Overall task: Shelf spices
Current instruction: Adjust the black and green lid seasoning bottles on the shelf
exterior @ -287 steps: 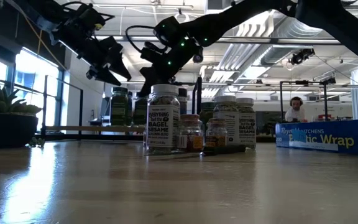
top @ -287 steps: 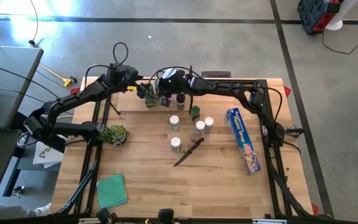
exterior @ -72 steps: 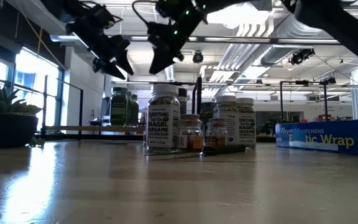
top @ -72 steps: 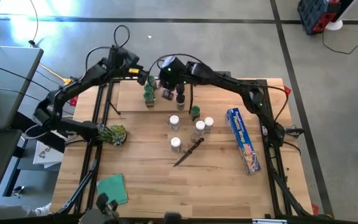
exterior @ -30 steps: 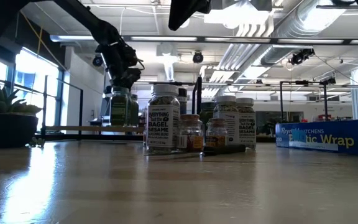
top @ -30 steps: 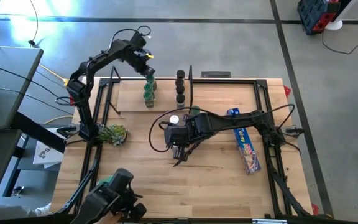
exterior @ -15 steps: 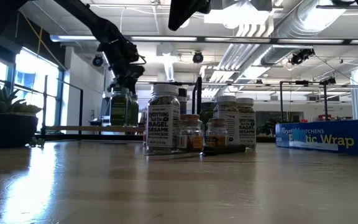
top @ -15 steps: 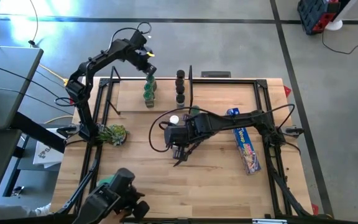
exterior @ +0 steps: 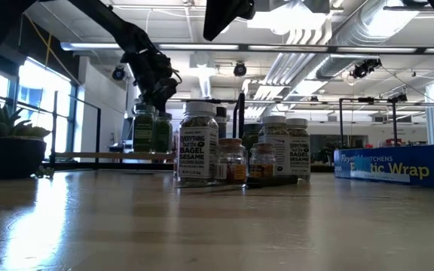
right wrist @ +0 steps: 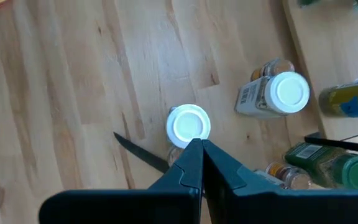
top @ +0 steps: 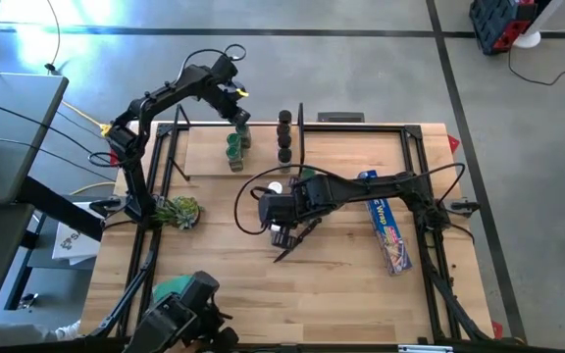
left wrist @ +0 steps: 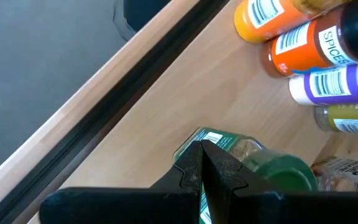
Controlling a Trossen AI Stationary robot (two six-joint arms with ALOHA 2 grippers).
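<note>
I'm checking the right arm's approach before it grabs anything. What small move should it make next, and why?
Probably open the right pincer: its fingers are shut, and it hangs just above the white-capped jar standing on the table beside the knife. Shut fingers cannot straddle the cap.

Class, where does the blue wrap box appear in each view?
High view: blue wrap box, right of centre.
Low view: box at far right.
Left wrist view: not in it.
Right wrist view: not in it.
Shared landmark, high and low views: black upright rod.
</note>
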